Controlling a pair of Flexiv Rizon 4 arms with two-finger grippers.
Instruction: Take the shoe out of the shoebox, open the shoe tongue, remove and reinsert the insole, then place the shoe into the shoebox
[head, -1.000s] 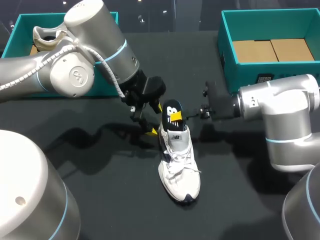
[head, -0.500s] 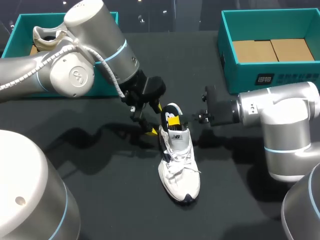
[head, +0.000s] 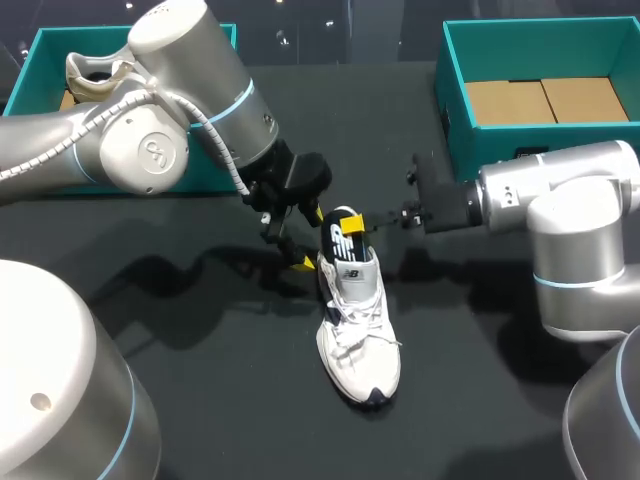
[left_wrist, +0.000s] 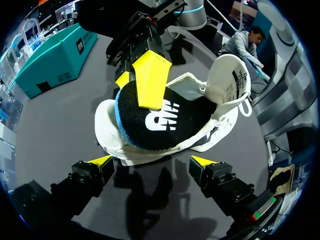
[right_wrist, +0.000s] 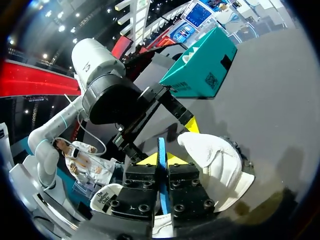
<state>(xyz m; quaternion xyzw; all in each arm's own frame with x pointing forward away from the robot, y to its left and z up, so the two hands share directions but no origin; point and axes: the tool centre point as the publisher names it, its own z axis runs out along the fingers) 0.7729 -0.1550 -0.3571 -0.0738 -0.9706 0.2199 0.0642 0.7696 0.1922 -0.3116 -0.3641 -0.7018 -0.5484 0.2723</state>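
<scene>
- The shoe (head: 358, 330) lies on the dark surface, toe towards the robot, heel away from it, sole down
- The black insole (head: 345, 232) stands half out of the heel opening; its long axis rises steeply from the heel, and its front part is hidden inside the shoe
- The right tool (head: 352, 222) comes in from the shoe's left side and is clamped on the insole's raised end, one yellow tip flat on each face
- The left tool (left_wrist: 152, 161) sits just beside the heel on the shoe's right, fingers spread wide and holding nothing, the heel ahead of them and apparently not touching
- Judgement: insole reinsertion is under way, and only the right arm has a hold; the push should run along the insole's length, down and in towards the toe
- The empty shoebox (head: 480, 140) waits well beyond the shoe's left side
</scene>
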